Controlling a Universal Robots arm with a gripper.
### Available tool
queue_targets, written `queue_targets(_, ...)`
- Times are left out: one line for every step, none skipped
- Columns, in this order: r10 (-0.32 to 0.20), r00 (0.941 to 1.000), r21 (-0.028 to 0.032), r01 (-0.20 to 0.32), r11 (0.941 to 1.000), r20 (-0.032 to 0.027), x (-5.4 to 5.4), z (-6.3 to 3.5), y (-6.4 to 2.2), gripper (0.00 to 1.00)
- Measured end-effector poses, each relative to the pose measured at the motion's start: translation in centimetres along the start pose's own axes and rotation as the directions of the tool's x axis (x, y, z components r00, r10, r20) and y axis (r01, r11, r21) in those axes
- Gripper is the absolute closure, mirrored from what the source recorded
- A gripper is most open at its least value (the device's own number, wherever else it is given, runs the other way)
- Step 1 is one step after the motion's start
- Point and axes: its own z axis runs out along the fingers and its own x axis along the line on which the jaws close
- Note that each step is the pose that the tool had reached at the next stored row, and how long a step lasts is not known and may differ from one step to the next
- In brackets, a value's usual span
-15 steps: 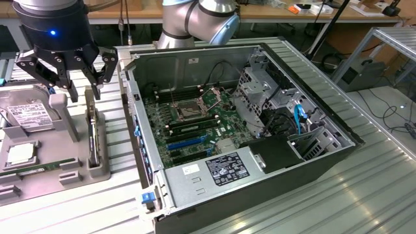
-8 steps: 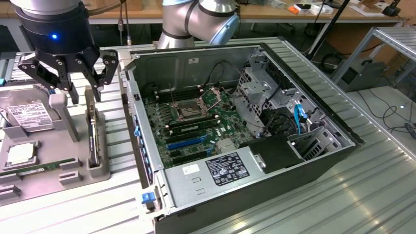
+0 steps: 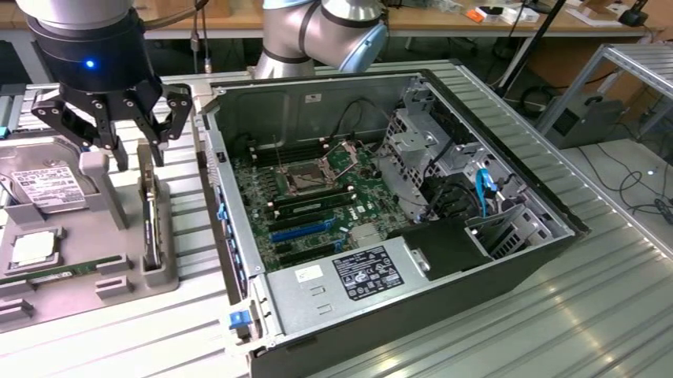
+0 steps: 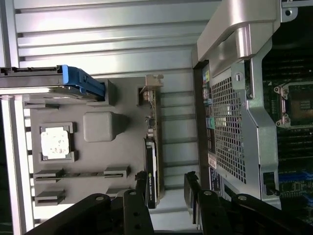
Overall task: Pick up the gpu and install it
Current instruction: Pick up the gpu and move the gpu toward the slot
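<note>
Gpu (image 3: 154, 220): thin dark card, silvery-tan bracket at one end; stands on edge in grey tray (image 3: 94, 236), beside open computer case (image 3: 305, 303). Tray also holds hard drive (image 3: 42, 189), processor chip (image 3: 31, 248). Gripper (image 3: 137, 153): part open, empty, just above gpu

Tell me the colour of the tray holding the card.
Grey tray, clearest in the wrist view.

Arm (image 3: 315, 31): silver-grey tube with rounded joint housings. Wrist housing (image 3: 90, 47): black, one small blue light lit. Claw (image 3: 135, 156): black, jointed linkage fingers with round pivot pins.
</note>
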Motion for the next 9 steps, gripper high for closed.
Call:
queue_targets(0.0, 1.0, 0.0, 0.0, 1.0, 0.0, 0.0, 0.03, 0.0, 0.56)
queue_targets(0.0, 1.0, 0.0, 0.0, 1.0, 0.0, 0.0, 0.05, 0.0, 0.56)
queue_targets(0.0, 1.0, 0.0, 0.0, 1.0, 0.0001, 0.0, 0.08, 0.0, 0.56)
queue_targets(0.0, 1.0, -0.0001, 0.0, 1.0, 0.0001, 0.0, 0.12, -0.01, 0.56)
queue_targets(0.0, 1.0, -0.0001, 0.0, 1.0, 0.0001, 0.0, 0.15, -0.01, 0.56)
queue_targets(0.0, 1.0, -0.0001, 0.0, 1.0, 0.0001, 0.0, 0.17, -0.01, 0.56)
queue_targets(0.0, 1.0, 0.0, 0.0, 1.0, 0.0001, 0.0, 0.2, -0.01, 0.56)
queue_targets(0.0, 1.0, -0.0001, 0.0, 1.0, 0.0001, 0.0, 0.24, -0.01, 0.56)
queue_targets(0.0, 1.0, 0.0, 0.0, 1.0, 0.0001, 0.0, 0.26, -0.01, 0.56)
